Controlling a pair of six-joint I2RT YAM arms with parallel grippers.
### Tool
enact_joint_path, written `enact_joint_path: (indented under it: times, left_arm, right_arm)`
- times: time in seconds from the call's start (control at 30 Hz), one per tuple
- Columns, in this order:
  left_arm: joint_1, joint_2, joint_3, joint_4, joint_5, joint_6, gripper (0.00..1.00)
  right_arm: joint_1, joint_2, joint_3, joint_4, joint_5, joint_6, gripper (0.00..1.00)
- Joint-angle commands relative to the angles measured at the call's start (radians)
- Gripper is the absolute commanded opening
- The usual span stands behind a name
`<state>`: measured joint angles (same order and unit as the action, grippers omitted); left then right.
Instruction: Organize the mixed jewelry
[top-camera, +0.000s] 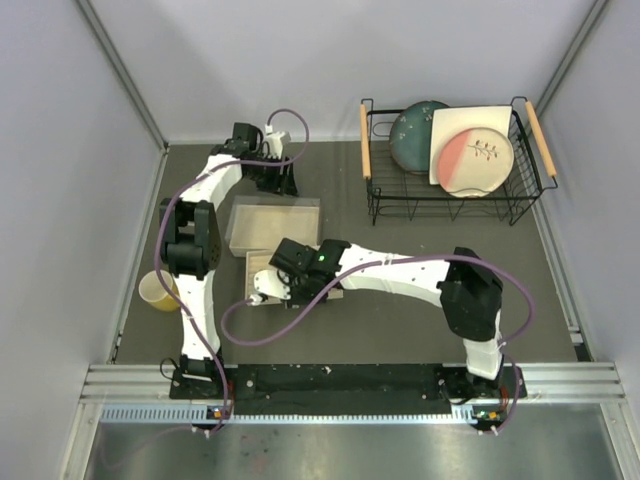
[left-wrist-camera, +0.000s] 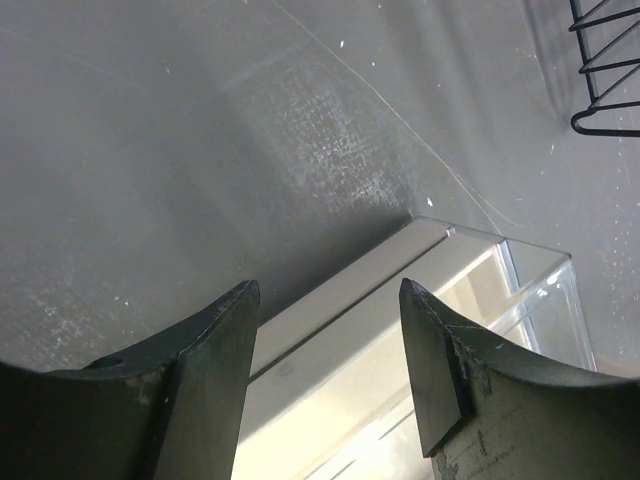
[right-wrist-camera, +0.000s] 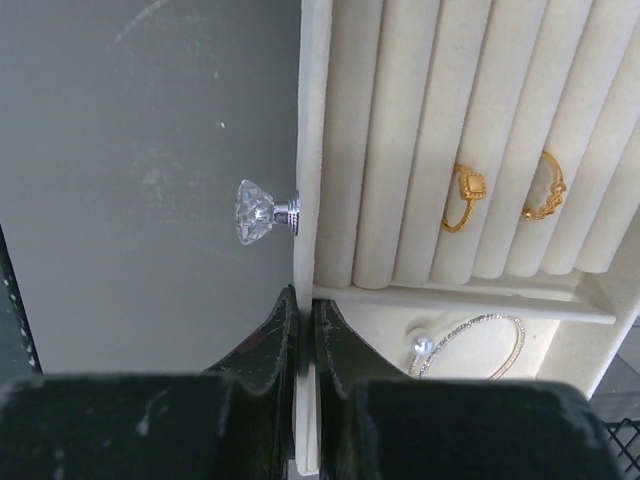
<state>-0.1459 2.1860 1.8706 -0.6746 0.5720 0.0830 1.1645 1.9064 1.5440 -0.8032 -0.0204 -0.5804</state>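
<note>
Gold rings (right-wrist-camera: 471, 186) + hoop (right-wrist-camera: 480, 318) in tray (right-wrist-camera: 308, 150)

Two gold rings (right-wrist-camera: 464, 198) can be counted, the second ring (right-wrist-camera: 545, 187) just beside the first, and there is one silver bracelet (right-wrist-camera: 478, 319). One pearl-like bead (right-wrist-camera: 421, 345) and one crystal knob (right-wrist-camera: 258, 211) show too. There is one tray (right-wrist-camera: 400, 120), one clear box (top-camera: 273, 226) and one yellow cup (top-camera: 158, 290). One wire rack (top-camera: 440, 205) has two wooden handles (top-camera: 365, 140) and carries three plates, one round green plate (top-camera: 410, 140), one square white plate and one round pink-and-white plate. There are two robot arms (top-camera: 200, 300), counting the right arm (top-camera: 400, 275).
</note>
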Motion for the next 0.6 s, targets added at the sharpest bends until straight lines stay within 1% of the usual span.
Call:
enact_joint_path:
  times: [0.0,0.23,0.57]
  left_arm:
    - [-0.003,-0.028,-0.034,-0.002,0.014,0.004,0.63]
    - [-0.003,-0.037,-0.025,-0.002,-0.006,0.009,0.63]
    - [0.000,-0.042,0.024,-0.011,-0.058,0.017,0.64]
  right_arm:
    - [0.070,0.019,0.090,0.053,0.072,0.048,0.00]
    - [0.141,0.048,0.133,0.049,0.169,0.109,0.00]
    - [0.167,0.097,0.222,0.024,0.186,0.195,0.00]
